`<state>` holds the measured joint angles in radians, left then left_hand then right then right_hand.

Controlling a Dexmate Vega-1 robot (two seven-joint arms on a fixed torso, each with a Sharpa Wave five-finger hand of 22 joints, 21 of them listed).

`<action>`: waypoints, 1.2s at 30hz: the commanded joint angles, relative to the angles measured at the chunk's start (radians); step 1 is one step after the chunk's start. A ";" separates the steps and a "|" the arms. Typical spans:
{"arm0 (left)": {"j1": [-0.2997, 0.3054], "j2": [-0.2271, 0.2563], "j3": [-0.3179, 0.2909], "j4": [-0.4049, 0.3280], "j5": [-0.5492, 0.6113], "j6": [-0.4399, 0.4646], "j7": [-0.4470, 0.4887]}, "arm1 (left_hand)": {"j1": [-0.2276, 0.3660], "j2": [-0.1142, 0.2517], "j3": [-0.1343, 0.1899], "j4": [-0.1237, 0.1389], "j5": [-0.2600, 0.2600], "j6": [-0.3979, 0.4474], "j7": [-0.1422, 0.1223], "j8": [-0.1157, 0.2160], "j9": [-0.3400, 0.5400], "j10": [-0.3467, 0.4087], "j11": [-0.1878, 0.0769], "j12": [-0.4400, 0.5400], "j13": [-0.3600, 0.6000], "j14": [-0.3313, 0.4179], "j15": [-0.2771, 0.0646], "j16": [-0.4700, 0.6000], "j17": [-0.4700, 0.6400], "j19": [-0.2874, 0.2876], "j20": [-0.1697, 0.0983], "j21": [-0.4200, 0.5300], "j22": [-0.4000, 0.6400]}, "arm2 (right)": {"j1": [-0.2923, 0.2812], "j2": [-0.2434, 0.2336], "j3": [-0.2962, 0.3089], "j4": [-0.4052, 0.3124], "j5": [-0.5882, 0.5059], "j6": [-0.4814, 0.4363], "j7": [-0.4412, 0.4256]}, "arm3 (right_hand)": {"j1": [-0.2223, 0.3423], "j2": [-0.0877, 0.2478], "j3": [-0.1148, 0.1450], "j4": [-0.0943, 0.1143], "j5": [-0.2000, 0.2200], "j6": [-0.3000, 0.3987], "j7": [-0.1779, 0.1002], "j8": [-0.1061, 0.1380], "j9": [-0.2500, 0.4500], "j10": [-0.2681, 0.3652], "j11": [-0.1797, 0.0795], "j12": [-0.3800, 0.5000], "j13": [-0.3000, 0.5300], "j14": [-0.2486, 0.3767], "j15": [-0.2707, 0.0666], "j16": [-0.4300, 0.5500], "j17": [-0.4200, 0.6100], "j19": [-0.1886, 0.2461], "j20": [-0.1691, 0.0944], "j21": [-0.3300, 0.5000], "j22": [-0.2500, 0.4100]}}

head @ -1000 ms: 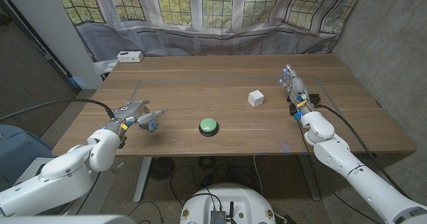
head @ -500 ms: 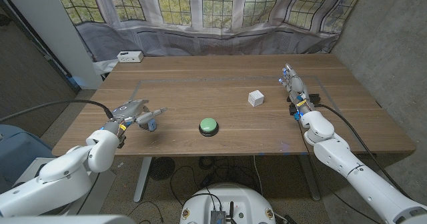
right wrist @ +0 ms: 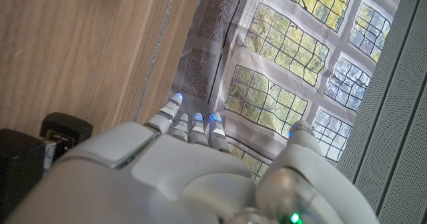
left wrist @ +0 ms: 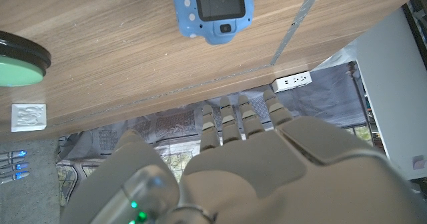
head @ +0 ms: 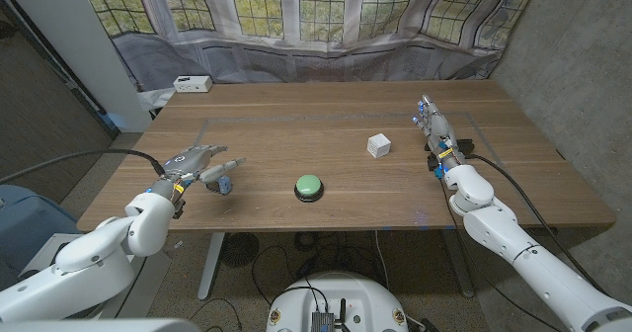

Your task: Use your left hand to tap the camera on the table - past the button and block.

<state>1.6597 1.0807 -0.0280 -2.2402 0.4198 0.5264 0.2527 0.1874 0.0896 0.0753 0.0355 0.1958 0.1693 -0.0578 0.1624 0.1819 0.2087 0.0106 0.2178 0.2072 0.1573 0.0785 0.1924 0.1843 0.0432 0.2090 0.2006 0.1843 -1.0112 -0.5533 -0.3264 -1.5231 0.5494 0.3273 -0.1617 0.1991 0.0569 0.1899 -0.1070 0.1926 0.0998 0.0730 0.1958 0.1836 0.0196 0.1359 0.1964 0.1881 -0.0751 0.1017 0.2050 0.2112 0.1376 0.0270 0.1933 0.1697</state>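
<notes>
Wooden table [head: 326,124] before draped windows [head: 296,6]; left hand [head: 193,164] fingers straight, together, holding nothing.

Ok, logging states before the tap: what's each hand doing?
Left hand: open, fingers out over the blue camera.
Right hand: open, holding nothing.

Soft daylight from windows [head: 296,1]; sharp frames, faint shadows, wide-angle edge bending.
</notes>
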 commanded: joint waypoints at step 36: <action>-0.137 -0.199 -0.015 0.125 -0.202 -0.308 0.011 | 0.007 0.004 0.008 -0.004 0.000 0.073 0.044 0.044 0.001 0.003 -0.005 0.007 0.004 0.010 -0.001 0.003 0.001 0.021 0.002 0.009 0.001 | -0.031 -0.002 0.020 -0.013 0.005 0.045 0.005 | -0.003 0.004 0.002 -0.009 -0.003 0.018 -0.008 0.002 0.004 0.018 0.001 0.007 0.003 0.015 0.003 0.004 0.003 0.016 0.004 0.005 0.004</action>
<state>1.6288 0.9473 -0.0774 -2.1931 0.3112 0.3183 0.2693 0.1873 0.0896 0.0790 0.0318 0.1960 0.2308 -0.0163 0.1974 0.1813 0.2019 0.0069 0.2179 0.2069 0.1614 0.0745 0.1924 0.1839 0.0558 0.2071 0.2006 0.1841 -1.0314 -0.5523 -0.3192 -1.5392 0.5411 0.3472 -0.1652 0.1991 0.0569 0.1899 -0.1070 0.1926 0.1091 0.0639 0.1958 0.1836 0.0288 0.1340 0.2003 0.1881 -0.0660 0.1035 0.2050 0.2112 0.1430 0.0324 0.1933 0.1697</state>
